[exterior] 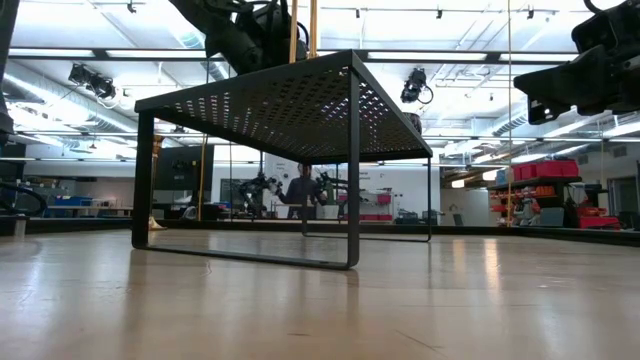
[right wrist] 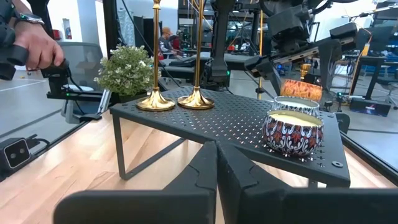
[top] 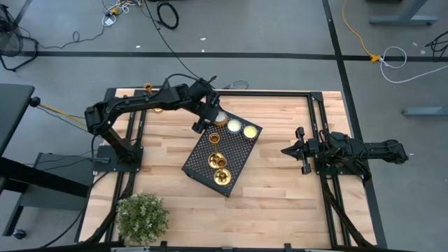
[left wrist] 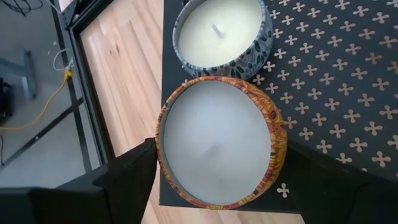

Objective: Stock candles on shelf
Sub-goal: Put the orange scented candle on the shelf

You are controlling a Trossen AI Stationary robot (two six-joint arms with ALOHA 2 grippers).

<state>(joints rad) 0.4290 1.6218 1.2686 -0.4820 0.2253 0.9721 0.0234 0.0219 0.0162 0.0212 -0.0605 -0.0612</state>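
Observation:
The shelf [top: 231, 164], a black perforated platform, stands mid-table. Two gold candlesticks [top: 215, 139] [top: 212, 161] [top: 222, 175] stand on it by their round bases, both of them in the right wrist view [right wrist: 155, 99] [right wrist: 196, 96]. Two tin candles [top: 234, 126] [top: 250, 131] sit at its far end. My left gripper [top: 218, 117] is opening around a third, an orange-patterned tin candle [left wrist: 217, 149], at the shelf's far corner. My right gripper [top: 285, 150] hangs shut and empty at the table's right. My left gripper is letting go of the orange tin's round wall [left wrist: 163, 155], one finger [left wrist: 124, 183] on each opposite side. The fingers slant down from the table's far left. The tin tilts toward my left gripper with its wax top up, over the shelf's corner. I cannot tell whether its bottom rests on the mesh.
A grey-patterned tin [left wrist: 221, 31] sits right beside the orange one. A bushy plant [top: 142, 217] stands at the table's near left. Another gold candlestick [top: 148, 89] is at the far left corner. A person's hand [right wrist: 34, 46] shows beyond the table.

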